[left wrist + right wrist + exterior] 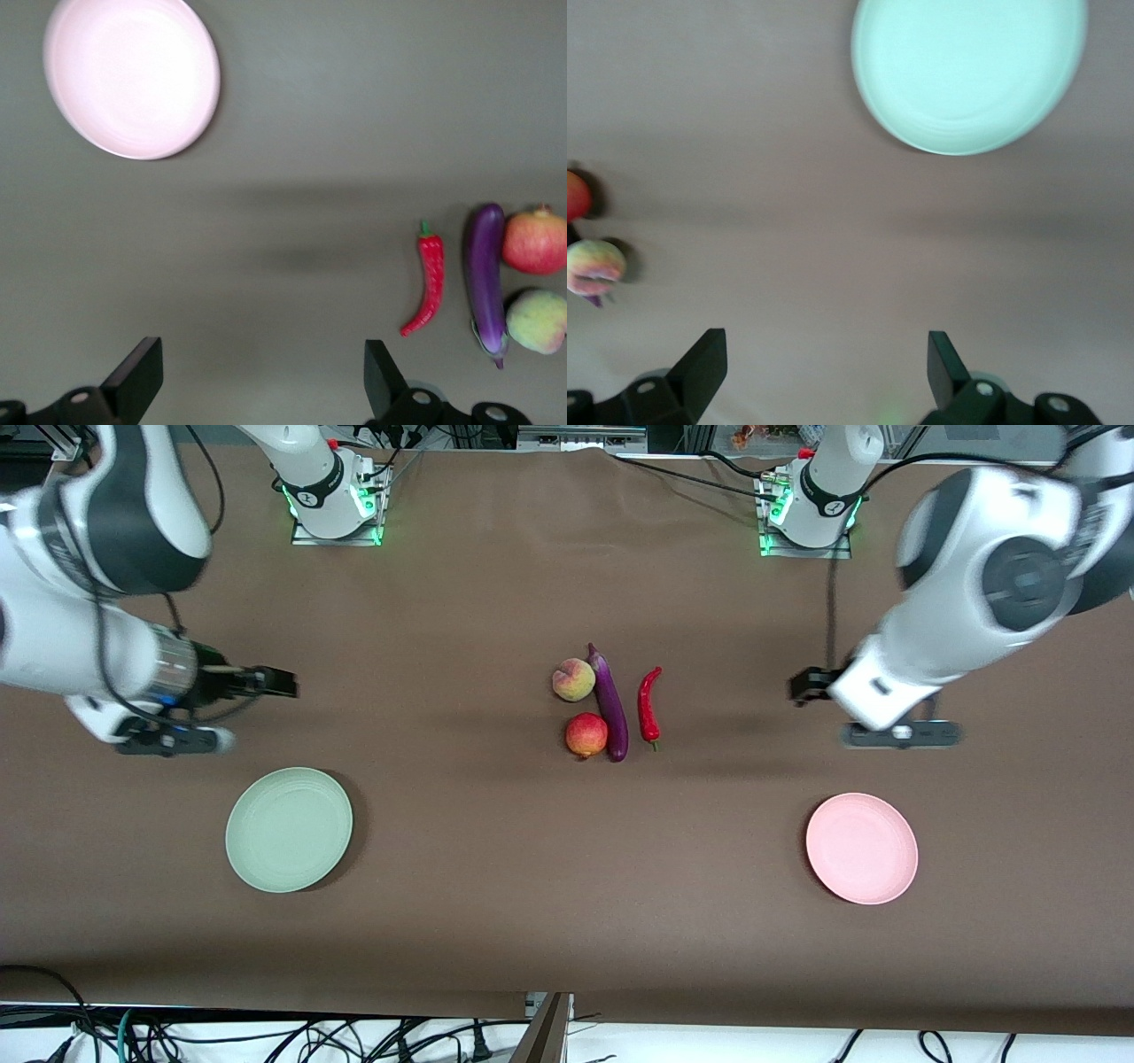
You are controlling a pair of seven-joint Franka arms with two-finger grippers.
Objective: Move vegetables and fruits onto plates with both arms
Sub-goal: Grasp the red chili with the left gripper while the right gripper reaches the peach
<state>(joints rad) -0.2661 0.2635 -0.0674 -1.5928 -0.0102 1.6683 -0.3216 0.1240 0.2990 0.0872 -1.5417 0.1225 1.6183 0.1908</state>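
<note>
Hovering wide open and empty over bare table, the left gripper point(257, 376) and right gripper point(824, 372) are risking nudging neighbours, since the eggplant point(609, 704) is touching the peach point(574, 680) and pomegranate point(586, 735), with the chili point(649, 704) just beside, mid-table between the green plate point(289, 830) and pink plate point(861, 849).

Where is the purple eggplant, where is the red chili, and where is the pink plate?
purple eggplant point(609, 704), front view, middle of its long body.
red chili point(430, 288), left wrist view, middle of its red body.
pink plate point(861, 848), front view, bare middle of the plate.
</note>
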